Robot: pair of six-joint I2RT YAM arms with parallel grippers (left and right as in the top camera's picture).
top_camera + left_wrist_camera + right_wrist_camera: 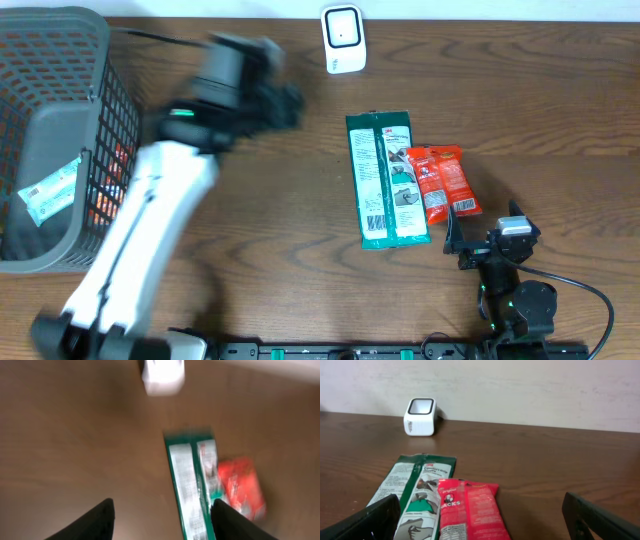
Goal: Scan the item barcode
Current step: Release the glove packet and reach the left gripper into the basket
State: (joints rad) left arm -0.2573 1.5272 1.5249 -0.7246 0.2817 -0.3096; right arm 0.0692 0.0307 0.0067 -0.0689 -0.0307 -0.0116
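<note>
At 9 o'clock on the table [280, 240] stands the basket [55, 18], with a few packs inside it. Just to its right the left arm [150, 220] shows smeared, and its wrist view is soft too. The left gripper [162, 506] has its fingers spread with nothing between them, hanging over bare wood at about 10 o'clock from the packs. The scanner [341, 38] sits at 12 o'clock, by the far edge. Right of centre, around 3 o'clock, lie the items. The green pack [386, 180] is flat and lengthwise, with the red packet [441, 182] against its right side. In the right wrist view the red one seems to lap over the green edge. The right gripper [481, 502] waits at 5 o'clock, fingers wide apart and empty, facing both.

The likeliest slip, I judge, is a double pick: fingers closing on the seam between the two could lift or drag both, or shove one aside. Both look like thin film lying flat, so a pinch from above may skid off instead of catching an edge. The barcode [375, 222] on the green pack faces up at its near end, while the scanner's window looks toward the arms — a pack carried over unturned, or crumpled and glossy, may not read. The scanner looks small and light, so a bump could topple it. If both arms reach for one spot, they could also foul each other.
</note>
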